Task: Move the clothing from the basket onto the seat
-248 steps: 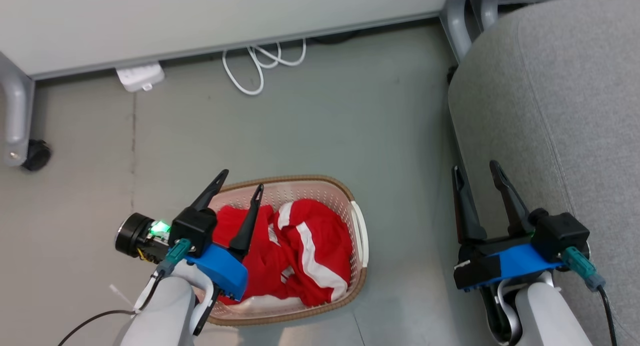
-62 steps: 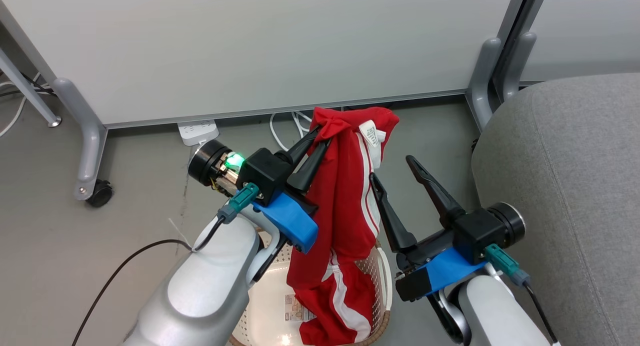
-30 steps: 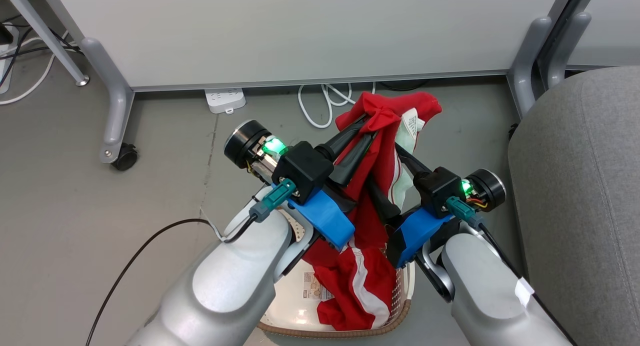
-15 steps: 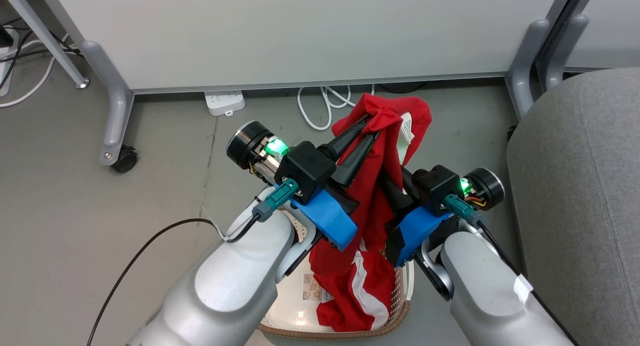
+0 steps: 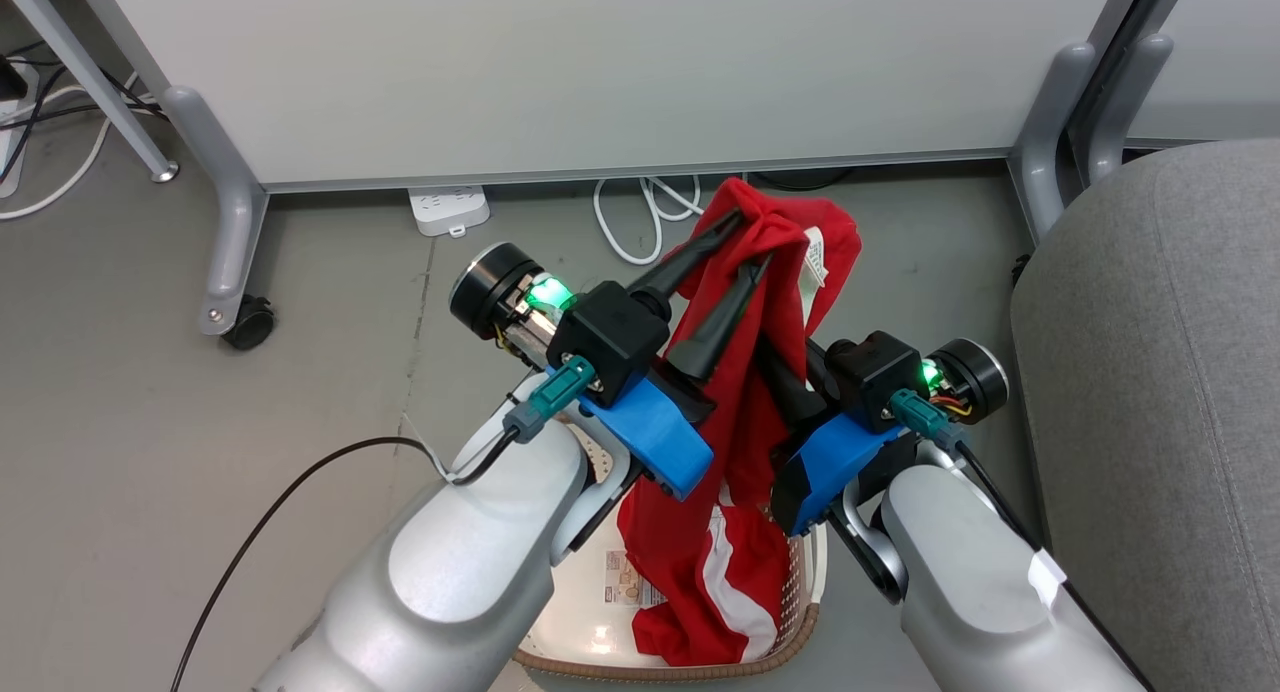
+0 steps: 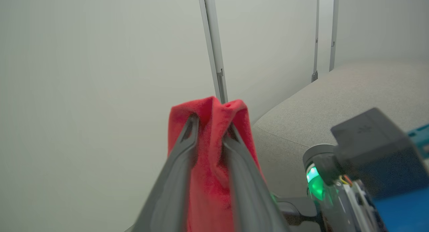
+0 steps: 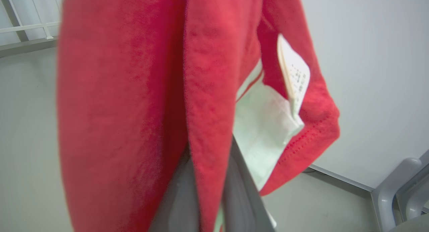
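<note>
A red garment of the clothing [image 5: 740,442] hangs lifted between both arms, and its lower end trails into the basket [image 5: 580,666] below. My left gripper [image 5: 752,239] is open, its fingers spread, with the fabric's top fold still draped over the tips [image 6: 210,124]. My right gripper [image 7: 209,148] is shut on the clothing [image 7: 134,91] lower down; in the head view the fabric hides its fingers. A white label [image 5: 815,257] shows at the garment's top. The grey seat [image 5: 1150,372] stands to the right. I cannot tell whether a second garment lies in the basket.
A white partition wall runs across the back on grey metal legs, one of them with a caster [image 5: 245,322]. On the floor by the wall lie a power strip [image 5: 448,209] and coiled white cable [image 5: 640,212]. A black cable [image 5: 280,512] runs from my left arm.
My left gripper's fingers have spread apart on the fabric's top fold. Over the last second the right gripper shut on the garment. Both arms have stayed nearly in place.
</note>
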You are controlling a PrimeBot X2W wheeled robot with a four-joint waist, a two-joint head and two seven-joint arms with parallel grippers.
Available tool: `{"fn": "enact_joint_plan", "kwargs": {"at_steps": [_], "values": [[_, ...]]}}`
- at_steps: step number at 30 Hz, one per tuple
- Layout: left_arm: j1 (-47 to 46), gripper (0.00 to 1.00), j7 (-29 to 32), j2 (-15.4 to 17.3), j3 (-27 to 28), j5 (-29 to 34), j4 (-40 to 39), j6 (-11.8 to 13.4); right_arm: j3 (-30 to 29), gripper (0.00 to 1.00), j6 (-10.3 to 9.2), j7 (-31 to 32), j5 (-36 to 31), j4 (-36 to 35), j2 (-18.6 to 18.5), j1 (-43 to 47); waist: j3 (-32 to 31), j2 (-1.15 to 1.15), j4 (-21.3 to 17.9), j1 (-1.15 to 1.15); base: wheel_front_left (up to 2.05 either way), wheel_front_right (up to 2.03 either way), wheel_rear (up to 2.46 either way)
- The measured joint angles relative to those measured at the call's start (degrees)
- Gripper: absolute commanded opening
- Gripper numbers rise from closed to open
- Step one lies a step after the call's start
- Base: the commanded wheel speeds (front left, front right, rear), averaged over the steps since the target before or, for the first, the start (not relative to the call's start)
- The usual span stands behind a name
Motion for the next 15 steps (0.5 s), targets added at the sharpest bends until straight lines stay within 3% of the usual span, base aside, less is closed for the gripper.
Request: {"fn": "enact_joint_plan", "kwargs": {"at_steps": [15], "values": [[0.0,1.00,-0.1,0.3,0.4,0.5,-0.5,0.3,-1.2,0.00,0.00,0.0,0.9,0.0,0.0,0.0,0.8,0.00,-0.6,0.00,0.00,0.00,0.00]]}}
